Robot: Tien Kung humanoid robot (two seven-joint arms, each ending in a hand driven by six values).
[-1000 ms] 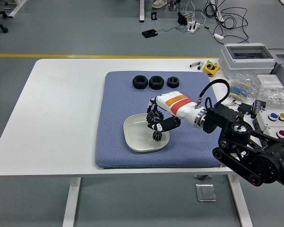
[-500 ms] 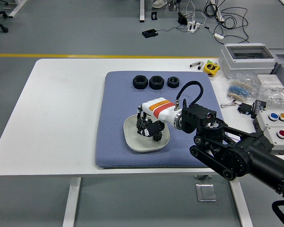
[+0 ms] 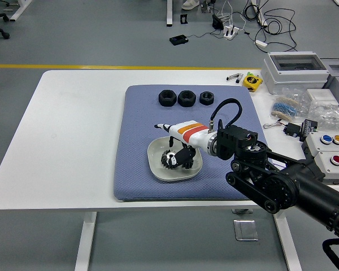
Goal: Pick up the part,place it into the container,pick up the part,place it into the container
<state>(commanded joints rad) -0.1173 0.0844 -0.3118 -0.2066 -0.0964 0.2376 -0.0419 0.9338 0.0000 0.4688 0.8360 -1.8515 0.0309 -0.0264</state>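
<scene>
White surface (image 3: 73, 130) with a blue mat (image 3: 141, 130) on it, seen from above, a grey workshop floor behind. The robot's right hand (image 3: 178, 141) hangs over a white dish (image 3: 155, 164) near the mat's front, fingers spread and holding nothing, with a black toothed gear (image 3: 173, 160) lying in the dish beneath it. Placing this part looks done; next the hand should rise and withdraw.
</scene>
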